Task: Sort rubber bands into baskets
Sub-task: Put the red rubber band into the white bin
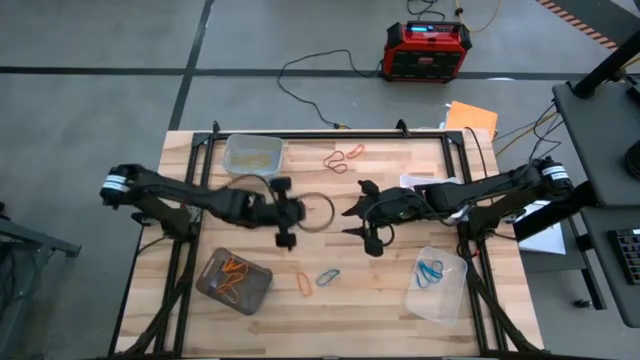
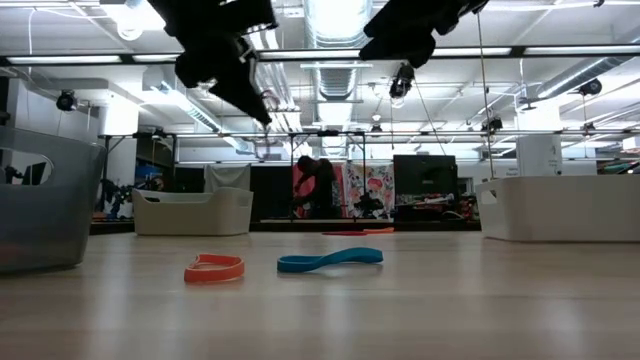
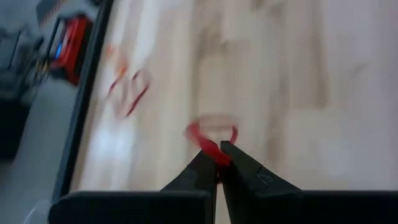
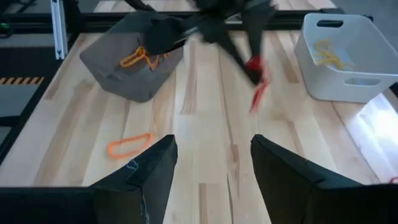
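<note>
A thin red elastic rubber band [image 3: 211, 138] is pinched between the closed fingers of the left gripper [image 1: 289, 222] above the table's middle. It is judged light, limp and stretchy, best taken on one strand. Just beside it, the right gripper [image 1: 362, 224] is seen with fingers spread and empty. An orange band [image 1: 303, 284] and a blue band [image 1: 328, 277] lie on the wooden tabletop [image 1: 380, 290] between the grey-brown tub [image 1: 234, 282] and the clear tub [image 1: 437, 284].

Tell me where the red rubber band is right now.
The red rubber band is pinched in the shut left gripper above the middle of the table; in the high view it hangs between the two grippers, facing the open right gripper.
</note>
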Robot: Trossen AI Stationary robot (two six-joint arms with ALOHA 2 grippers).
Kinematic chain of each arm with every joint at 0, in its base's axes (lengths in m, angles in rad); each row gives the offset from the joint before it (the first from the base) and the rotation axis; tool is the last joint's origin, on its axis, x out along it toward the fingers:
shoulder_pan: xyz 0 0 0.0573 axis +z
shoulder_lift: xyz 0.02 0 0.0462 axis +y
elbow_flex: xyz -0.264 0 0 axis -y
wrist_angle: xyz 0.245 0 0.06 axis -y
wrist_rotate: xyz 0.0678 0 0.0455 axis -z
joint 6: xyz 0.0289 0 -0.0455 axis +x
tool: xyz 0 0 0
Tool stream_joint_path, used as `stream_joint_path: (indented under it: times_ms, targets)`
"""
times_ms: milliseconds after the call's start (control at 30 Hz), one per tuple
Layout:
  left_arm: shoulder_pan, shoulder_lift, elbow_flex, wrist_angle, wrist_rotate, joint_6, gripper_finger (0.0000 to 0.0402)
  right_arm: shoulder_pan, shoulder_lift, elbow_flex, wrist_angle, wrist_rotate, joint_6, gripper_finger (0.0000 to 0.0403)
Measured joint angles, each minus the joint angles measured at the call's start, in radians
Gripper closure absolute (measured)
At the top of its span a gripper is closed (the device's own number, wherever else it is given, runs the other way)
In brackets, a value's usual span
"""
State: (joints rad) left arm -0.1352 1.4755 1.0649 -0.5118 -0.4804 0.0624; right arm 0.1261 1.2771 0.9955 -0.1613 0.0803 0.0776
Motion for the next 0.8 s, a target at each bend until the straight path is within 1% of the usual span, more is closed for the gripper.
stream_joint_path:
  times_ms: [100,200,367,467,567,633,800]
  targets:
    - [0.087,-0.058,0.0,-0.101,0.0,0.008,0.0401,0.0,0.0,0.0,-0.001,0.0,0.001,0.0202]
    - [0.205,-0.111,0.0,-0.189,0.016,0.043,0.0402,0.0,0.011,0.0,0.007,0.0,0.001,0.0202]
    - [0.475,-0.168,0.0,-0.253,0.154,0.133,0.0402,0.0,0.032,0.0,0.012,0.0,-0.002,0.0202]
    - [0.652,-0.171,-0.001,-0.252,0.26,0.194,0.0402,-0.003,0.041,0.0,0.025,0.015,-0.008,0.0202]
    - [0.799,-0.15,-0.001,-0.251,0.35,0.22,0.0402,-0.016,0.048,0.0,0.024,0.074,0.0,0.0202]
    - [0.871,-0.132,-0.002,-0.254,0.368,0.218,0.0402,-0.035,0.048,0.0,0.02,0.111,-0.001,0.0202]
    - [0.97,-0.088,-0.002,-0.247,0.37,0.246,0.0402,-0.101,0.05,0.0,0.022,0.115,0.0,0.0202]
